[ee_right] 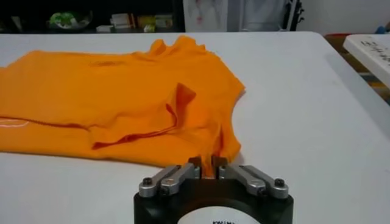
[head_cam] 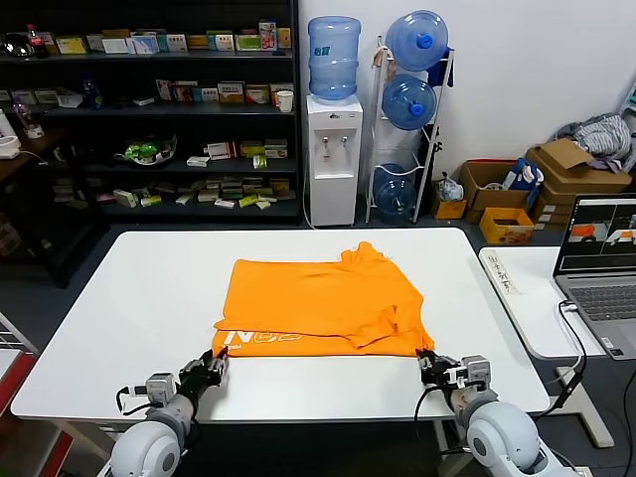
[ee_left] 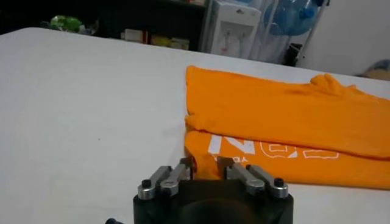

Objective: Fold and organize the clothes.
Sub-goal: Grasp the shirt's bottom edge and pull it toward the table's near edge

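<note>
T-shirt lies mid-surface, partly folded. Left hand at its near left corner, right hand at near right corner.

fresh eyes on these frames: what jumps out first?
The bright orange T-shirt in the middle of the white table, partly folded, with white lettering along its near edge. Next, both arms at the table's near edge: the left end effector is closing on the shirt's near left corner and the right end effector is shut on the near right corner. Behind, the water dispenser and blue bottles stand at the back wall.
</note>
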{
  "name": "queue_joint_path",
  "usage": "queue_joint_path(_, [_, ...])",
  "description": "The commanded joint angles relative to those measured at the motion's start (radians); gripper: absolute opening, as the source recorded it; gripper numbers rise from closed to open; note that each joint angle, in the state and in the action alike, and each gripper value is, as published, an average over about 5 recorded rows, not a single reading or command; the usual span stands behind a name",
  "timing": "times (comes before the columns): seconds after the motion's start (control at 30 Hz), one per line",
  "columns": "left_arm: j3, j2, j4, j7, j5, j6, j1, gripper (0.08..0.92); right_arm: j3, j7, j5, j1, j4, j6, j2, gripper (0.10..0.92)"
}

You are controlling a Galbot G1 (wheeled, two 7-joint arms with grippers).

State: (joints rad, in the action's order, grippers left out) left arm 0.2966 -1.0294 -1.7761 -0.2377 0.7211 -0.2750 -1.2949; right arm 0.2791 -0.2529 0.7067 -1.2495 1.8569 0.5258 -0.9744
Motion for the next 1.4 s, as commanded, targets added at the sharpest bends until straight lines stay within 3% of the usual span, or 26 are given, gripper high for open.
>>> queue_joint_path(0.03, [0.004, 0.005, -0.025, -0.003, 0.004, 0.0, -0.009, 0.247, 0.002, -0.01, 0.01, -0.009, 0.012, -0.005, 0.006, 0.13])
queue_joint_path(0.27, [0.024, 0.028, -0.123, -0.038, 0.042, -0.006, -0.079, 0.093, 0.024, -0.046, 0.059, -0.077, 0.089, -0.005, 0.032, 0.124])
queue_joint_path(0.53, [0.073, 0.074, -0.284, -0.116, 0.102, -0.016, -0.28, 0.091, 0.11, -0.122, 0.124, -0.265, 0.242, 0.005, 0.084, 0.124])
queue_joint_path(0.73, [0.109, 0.069, -0.386, -0.164, 0.091, -0.016, -0.425, 0.091, 0.183, -0.161, 0.14, -0.434, 0.341, 0.021, 0.107, 0.124])
queue_joint_path(1.07, [0.132, 0.08, -0.432, -0.189, 0.063, -0.019, -0.52, 0.091, 0.215, -0.17, 0.135, -0.513, 0.363, 0.028, 0.11, 0.124])
queue_joint_path(1.23, [0.122, 0.075, -0.428, -0.188, 0.056, -0.028, -0.511, 0.184, 0.201, -0.17, 0.109, -0.478, 0.341, 0.021, 0.097, 0.151])
queue_joint_path(1.4, [0.128, 0.085, -0.442, -0.196, 0.061, -0.04, -0.465, 0.322, 0.21, -0.149, 0.097, -0.413, 0.356, -0.006, 0.108, 0.284])
